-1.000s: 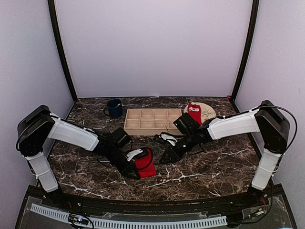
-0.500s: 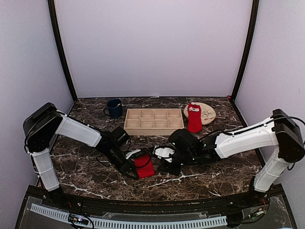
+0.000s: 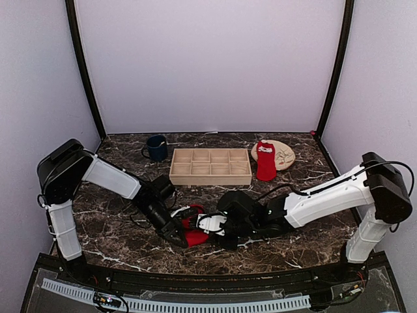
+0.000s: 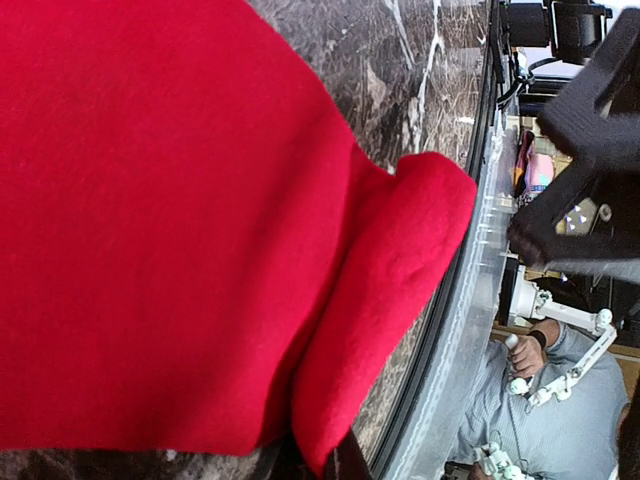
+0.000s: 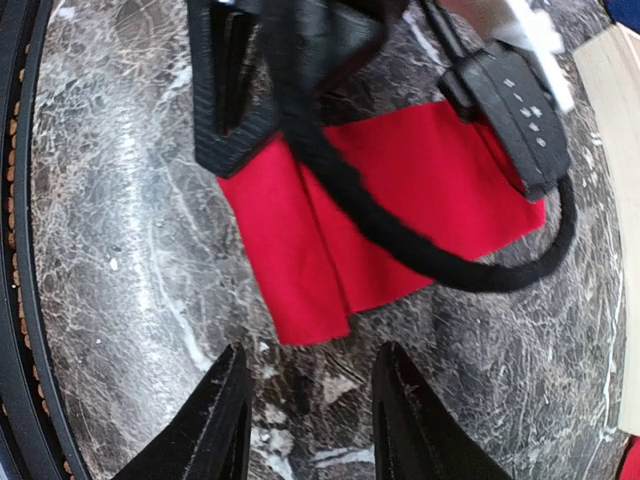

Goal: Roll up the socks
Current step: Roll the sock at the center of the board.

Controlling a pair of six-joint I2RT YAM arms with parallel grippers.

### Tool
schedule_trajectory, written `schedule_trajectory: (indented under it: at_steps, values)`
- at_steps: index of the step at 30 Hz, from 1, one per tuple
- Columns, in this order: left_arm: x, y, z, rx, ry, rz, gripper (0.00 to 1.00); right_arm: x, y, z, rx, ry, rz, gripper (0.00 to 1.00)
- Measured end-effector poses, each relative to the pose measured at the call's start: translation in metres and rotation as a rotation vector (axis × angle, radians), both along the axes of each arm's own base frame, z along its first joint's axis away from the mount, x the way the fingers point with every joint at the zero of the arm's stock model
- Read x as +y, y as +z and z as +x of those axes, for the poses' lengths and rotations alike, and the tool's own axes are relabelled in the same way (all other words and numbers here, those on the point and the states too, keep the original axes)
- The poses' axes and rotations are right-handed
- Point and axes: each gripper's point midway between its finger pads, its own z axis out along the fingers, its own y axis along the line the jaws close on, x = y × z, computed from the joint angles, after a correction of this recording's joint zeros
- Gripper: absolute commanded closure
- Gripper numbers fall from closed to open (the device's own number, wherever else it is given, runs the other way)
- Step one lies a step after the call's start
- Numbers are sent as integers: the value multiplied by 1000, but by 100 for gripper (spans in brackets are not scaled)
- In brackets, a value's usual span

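1. Marble table carries everything; both arms reach low across its near half.
2. Wooden tray sits toward the back, centre.
3. Plate, right of the tray, is partly covered by the far sock.
4. Near sock lies at front centre, folded, print unseen, mostly masked from above.
5. Left gripper is clamped on its edge, fingers barely visible in its own camera.
6. Right gripper hovers just beside the fold, jaws apart, empty.
7. Mug stands back left.
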Motion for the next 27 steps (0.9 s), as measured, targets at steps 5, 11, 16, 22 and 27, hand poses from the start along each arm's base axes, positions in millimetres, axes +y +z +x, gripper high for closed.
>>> schedule_trajectory:
  at_steps: [5,11,16,22,27]
  values:
    - [2,0,2,34,3,1,100,11,-3,-9,-20,47,-13,61]
    - [6,0,2,53,1,0,100,17,-10,-15,-35,82,-33,63]
    - [8,0,-1,68,-6,-2,100,20,-20,-13,-49,99,-61,63]
    - [9,0,-4,82,-16,-8,100,23,-26,-10,-75,113,-82,64]
    - [10,0,-5,94,-18,-13,100,27,-30,-7,-94,128,-91,66]
